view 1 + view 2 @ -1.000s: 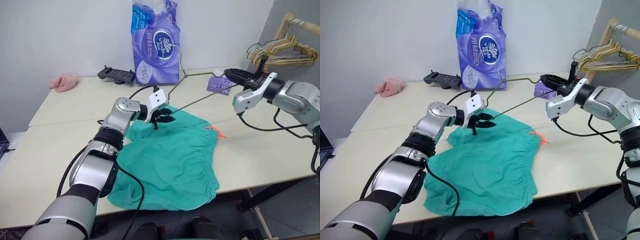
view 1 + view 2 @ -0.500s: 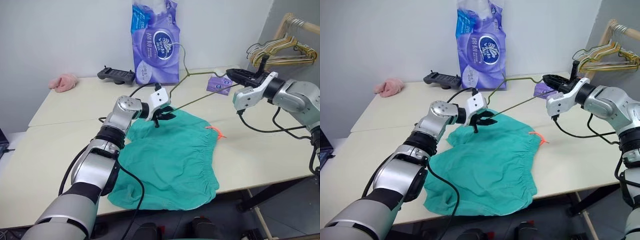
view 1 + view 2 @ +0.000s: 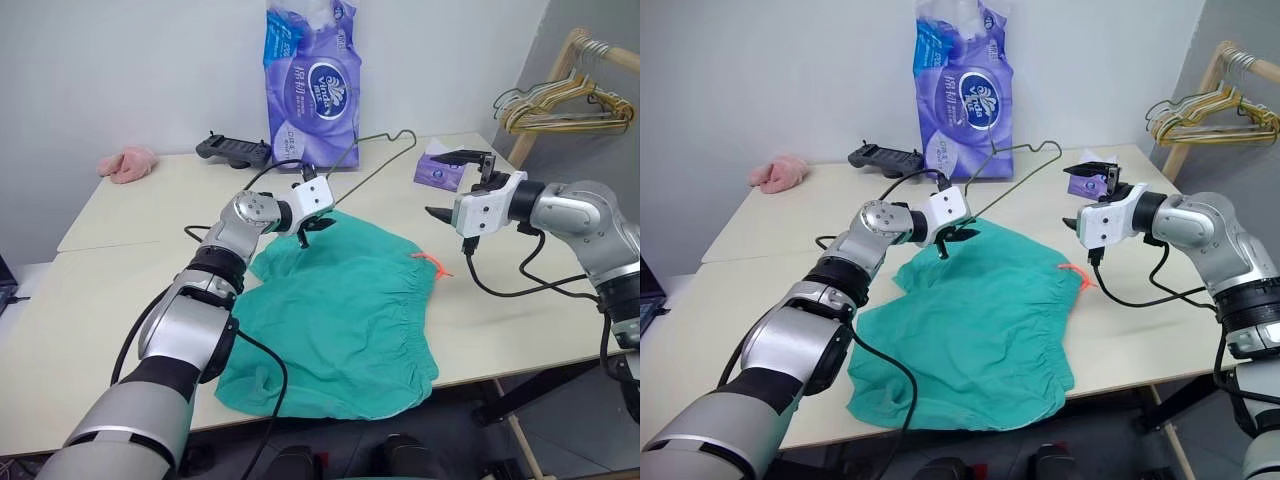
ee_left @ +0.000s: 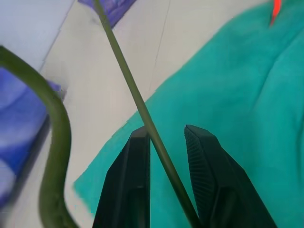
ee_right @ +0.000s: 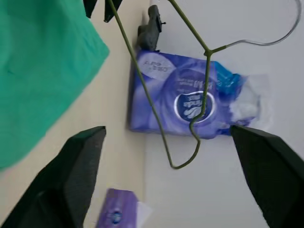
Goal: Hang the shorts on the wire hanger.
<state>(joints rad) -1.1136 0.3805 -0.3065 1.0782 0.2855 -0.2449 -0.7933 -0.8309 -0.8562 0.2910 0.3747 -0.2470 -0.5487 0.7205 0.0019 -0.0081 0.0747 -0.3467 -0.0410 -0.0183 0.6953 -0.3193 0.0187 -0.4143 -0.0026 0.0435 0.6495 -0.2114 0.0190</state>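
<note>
The left gripper, over the far left corner of the shorts spread flat on the table, is clamped on one thin rod of the wire hanger, which juts up toward the far right. With that single pinch the wire could pivot or slip out. To the right, the right gripper stands spread wide, empty, clear of the hanger; closing there would miss it.

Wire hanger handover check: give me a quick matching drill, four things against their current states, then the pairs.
Things:
1. wire hanger
2. shorts
3. right gripper
4. pink cloth

States:
A. open, holding nothing
B. lying spread on the table
C. held in the left gripper, raised over the table
D. near the table's far corner, untouched

Pairs: 1-C, 2-B, 3-A, 4-D
</note>
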